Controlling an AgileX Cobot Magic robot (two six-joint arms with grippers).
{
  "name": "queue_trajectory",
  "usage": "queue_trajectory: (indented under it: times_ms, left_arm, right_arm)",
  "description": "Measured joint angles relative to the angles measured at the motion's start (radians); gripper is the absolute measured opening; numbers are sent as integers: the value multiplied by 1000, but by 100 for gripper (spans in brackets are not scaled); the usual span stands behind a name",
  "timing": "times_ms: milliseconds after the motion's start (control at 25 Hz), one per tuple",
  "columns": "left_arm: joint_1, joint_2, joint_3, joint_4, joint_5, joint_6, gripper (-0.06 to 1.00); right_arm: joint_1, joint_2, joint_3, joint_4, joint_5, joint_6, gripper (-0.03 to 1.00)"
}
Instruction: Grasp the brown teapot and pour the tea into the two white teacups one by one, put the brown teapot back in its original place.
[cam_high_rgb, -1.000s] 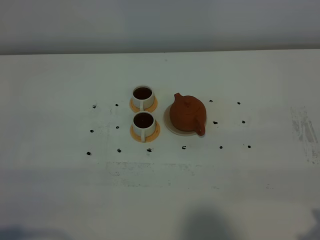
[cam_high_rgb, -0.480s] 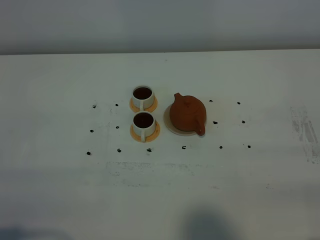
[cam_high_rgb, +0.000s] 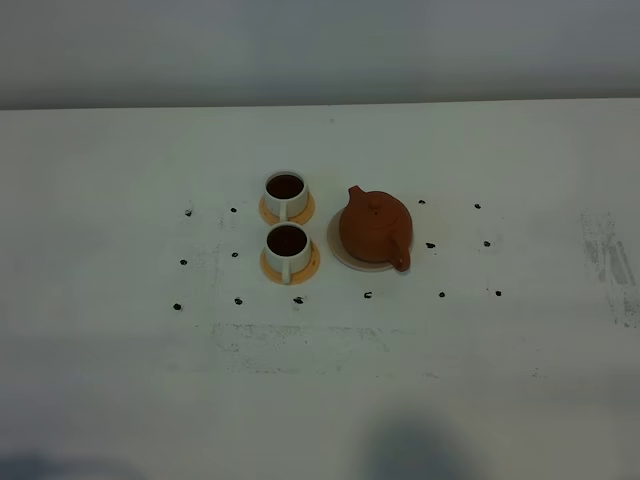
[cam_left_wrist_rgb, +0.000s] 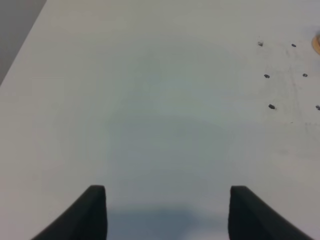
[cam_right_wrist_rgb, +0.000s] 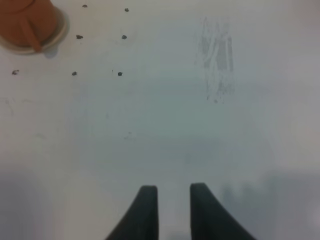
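- While the brown teapot (cam_high_rgb: 375, 227) sits on the cream-white disc (cam_high_rgb: 338, 250), both white teacups (cam_high_rgb: 286, 193) (cam_high_rgb: 288, 249), dark-filled, stand on orange coasters (cam_high_rgb: 303, 213) just beside its spout side.
- Left gripper (cam_left_wrist_rgb: 167, 212): fingers spread wide, empty, over bare table (cam_left_wrist_rgb: 150, 100).
- Right gripper (cam_right_wrist_rgb: 173, 212): fingers nearly together, a narrow gap between them, holding nothing, well apart from the teapot.

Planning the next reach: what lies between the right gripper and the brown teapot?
Only bare white table with small dark marks, as the right wrist view shows, between the right gripper and the brown teapot.
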Motion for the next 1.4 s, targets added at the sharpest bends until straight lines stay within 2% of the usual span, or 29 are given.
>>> queue_trajectory:
  times_ms: [280, 560, 1400]
  left_arm:
    - [0, 0, 0, 0, 0, -1, 50]
    - [0, 0, 0, 0, 0, -1, 50]
    - [-31, -5, 0, 0, 0, -1, 50]
  right_arm:
    - [0, -20, 0, 1, -1, 0, 19]
    - [0, -162, 0, 1, 0, 0, 19]
    - [0, -169, 0, 16, 0, 1, 19]
